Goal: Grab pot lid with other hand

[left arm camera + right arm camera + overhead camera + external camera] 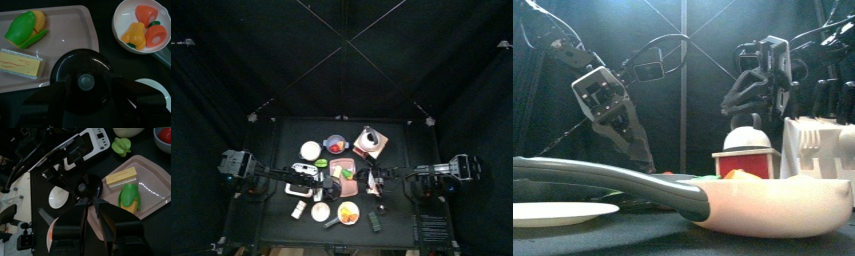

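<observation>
Black curtains ring your counter (291, 180). The lid (83, 75) lies half on the tray (67, 30), half on the counter, between both grippers. Your left fingers (40, 107) straddle it; they are open, not gripping. Your right gripper (90, 202) stands open well short of the knob (83, 187), nothing held. The handover grasp isn't made yet.

No text, label, brand, number or sign can be read on anything here.
</observation>
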Motion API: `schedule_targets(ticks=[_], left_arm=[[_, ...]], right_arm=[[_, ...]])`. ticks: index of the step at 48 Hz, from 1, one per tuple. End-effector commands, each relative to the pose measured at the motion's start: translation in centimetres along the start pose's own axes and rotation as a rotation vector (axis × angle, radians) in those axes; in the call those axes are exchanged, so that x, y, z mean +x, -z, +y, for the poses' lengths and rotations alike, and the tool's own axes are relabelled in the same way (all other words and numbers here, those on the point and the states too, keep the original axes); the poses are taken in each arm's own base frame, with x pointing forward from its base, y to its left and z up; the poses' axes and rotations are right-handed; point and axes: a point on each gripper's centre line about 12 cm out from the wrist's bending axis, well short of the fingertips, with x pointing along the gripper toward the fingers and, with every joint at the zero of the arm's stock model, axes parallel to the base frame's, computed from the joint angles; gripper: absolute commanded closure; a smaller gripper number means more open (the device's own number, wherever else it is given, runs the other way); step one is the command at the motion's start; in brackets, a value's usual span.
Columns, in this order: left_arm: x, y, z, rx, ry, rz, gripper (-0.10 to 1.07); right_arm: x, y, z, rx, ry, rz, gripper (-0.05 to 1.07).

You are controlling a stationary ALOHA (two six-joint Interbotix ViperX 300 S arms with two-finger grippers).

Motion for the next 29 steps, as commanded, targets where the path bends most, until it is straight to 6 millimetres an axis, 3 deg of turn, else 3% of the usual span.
schedule_targets(ticks=[1, 18, 29], left_arm=[[-1.0, -1.6, -0.2, 0.006, 0.004, -0.063, 0.07], [-6.4, -2.8, 0.4, 0.028, -0.004, -0.252, 0.08], [-11.0, -3.2, 2.4, -0.004, -0.056, -0.493, 0.08]], right_arm=[[-0.1, -1.0, 0.8, -0.007, -0.023, -0.029, 0.41], [0.3, -0.9, 1.0, -0.042, -0.028, -0.017, 0.41], [2.3, -1.4, 2.4, -0.093, -0.054, 0.003, 0.41]])
